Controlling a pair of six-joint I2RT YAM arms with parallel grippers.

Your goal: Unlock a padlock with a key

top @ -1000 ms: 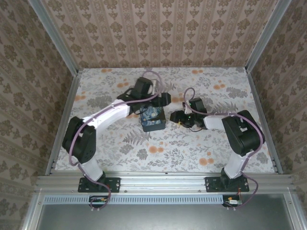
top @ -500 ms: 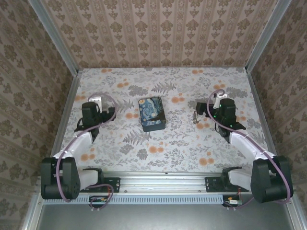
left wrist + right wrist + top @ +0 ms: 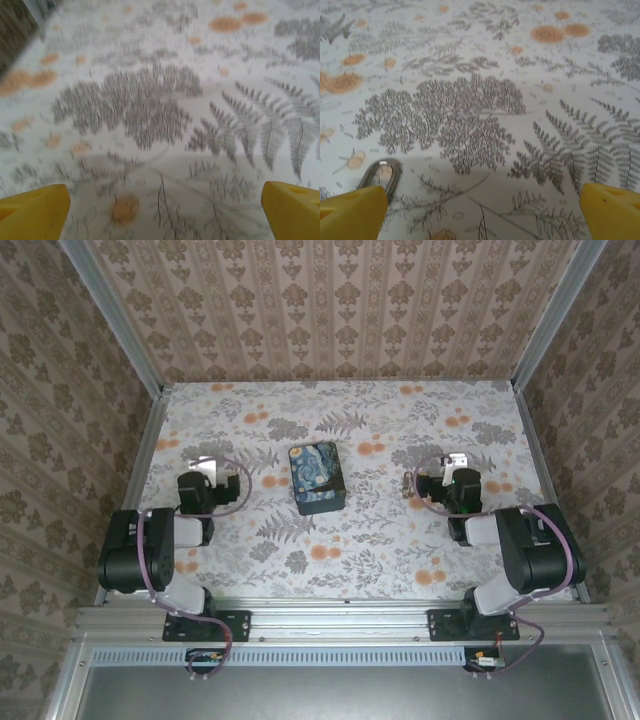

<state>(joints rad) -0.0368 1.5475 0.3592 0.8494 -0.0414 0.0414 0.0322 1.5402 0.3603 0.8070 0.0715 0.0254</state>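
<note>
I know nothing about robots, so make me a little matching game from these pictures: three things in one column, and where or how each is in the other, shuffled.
Things:
1. tin box
2. metal loop
3. left gripper

Descriptions:
A. open, over the left of the table
B. dark blue, mid-table
C. silver, lying by the right gripper

Pairs: 1-B, 2-C, 3-A

The right gripper (image 3: 482, 212) hung low over the fern-and-flower tablecloth (image 3: 470, 100), its two yellow fingertips (image 3: 352, 212) spread wide at the frame's bottom corners, nothing held between them. A silvery metal loop (image 3: 381, 175) (shackle or ring, it could not be told) lay on the cloth just beside the fingertip at the frame's left, partly hidden behind it.
</note>
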